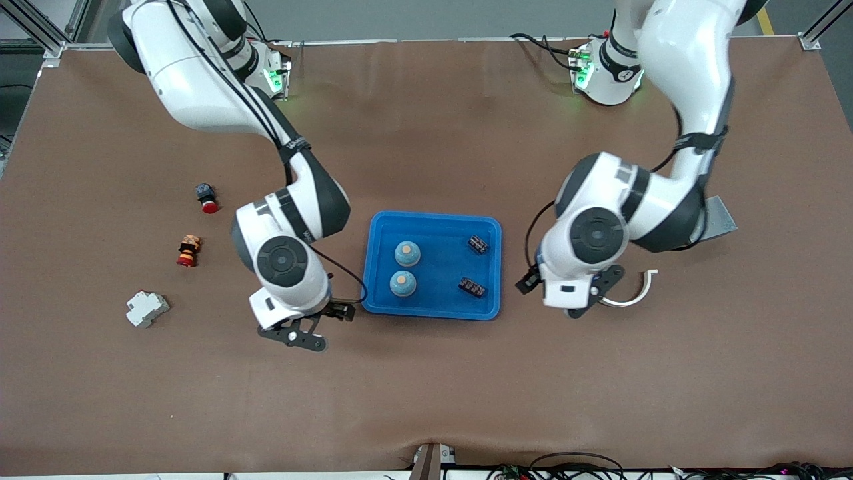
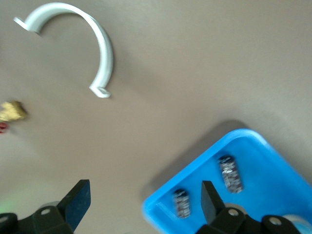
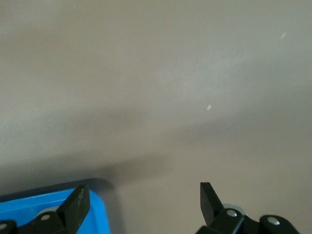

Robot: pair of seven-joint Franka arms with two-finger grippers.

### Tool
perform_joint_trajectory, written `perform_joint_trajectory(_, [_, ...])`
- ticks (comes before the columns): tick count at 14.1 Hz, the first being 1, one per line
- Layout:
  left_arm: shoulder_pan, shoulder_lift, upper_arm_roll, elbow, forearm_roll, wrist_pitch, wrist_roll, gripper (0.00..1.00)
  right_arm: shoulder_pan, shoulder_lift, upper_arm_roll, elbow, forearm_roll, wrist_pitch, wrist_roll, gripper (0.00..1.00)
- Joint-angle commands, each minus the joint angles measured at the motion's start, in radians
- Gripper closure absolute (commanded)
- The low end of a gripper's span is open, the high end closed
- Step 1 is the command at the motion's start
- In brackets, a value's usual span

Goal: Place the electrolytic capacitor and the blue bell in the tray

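The blue tray point(image 1: 440, 267) lies at the table's middle. Two blue bells point(image 1: 407, 253) point(image 1: 402, 283) and two dark electrolytic capacitors point(image 1: 477, 244) point(image 1: 472, 287) rest in it. My left gripper point(image 1: 566, 293) hangs open and empty just off the tray's edge toward the left arm's end. In the left wrist view the left gripper point(image 2: 144, 200) is over that tray corner point(image 2: 263, 156), with both capacitors point(image 2: 229, 173) point(image 2: 182, 202) in sight. My right gripper point(image 1: 300, 313) hangs open and empty by the tray's corner toward the right arm's end. In the right wrist view the right gripper point(image 3: 141, 200) shows beside that corner point(image 3: 97, 214).
A white curved clip point(image 1: 633, 293) point(image 2: 92, 48) lies beside the left gripper, with a grey metal box point(image 1: 720, 220) under the left arm's elbow. Toward the right arm's end lie a red push button point(image 1: 207, 197), an orange and red button point(image 1: 188, 251) and a white breaker point(image 1: 147, 309).
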Motion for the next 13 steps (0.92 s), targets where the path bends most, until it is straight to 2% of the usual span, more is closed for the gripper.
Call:
perform_joint_trajectory(1, [0.079, -0.091, -0.009, -0.037, -0.032, -0.101, 0.179, 0.00, -0.071, -0.055, 0.014, -0.023, 0.010, -0.023, -0.161, 0.00])
perform_joint_trajectory(3, [0.137, -0.150, -0.008, -0.073, -0.048, -0.144, 0.300, 0.00, -0.120, -0.063, 0.013, -0.023, 0.011, -0.061, -0.270, 0.00])
perform_joint_trajectory(7, [0.268, -0.318, -0.008, -0.240, -0.055, -0.144, 0.587, 0.00, -0.237, -0.089, 0.016, -0.023, 0.013, -0.120, -0.475, 0.00])
perform_joint_trajectory(9, [0.340, -0.388, -0.009, -0.300, -0.056, -0.144, 0.741, 0.00, -0.269, -0.127, 0.016, -0.026, 0.013, -0.132, -0.514, 0.00])
perform_joint_trajectory(13, [0.499, -0.485, -0.008, -0.357, -0.090, -0.129, 1.042, 0.00, -0.340, -0.213, 0.017, -0.033, 0.016, -0.256, -0.609, 0.00])
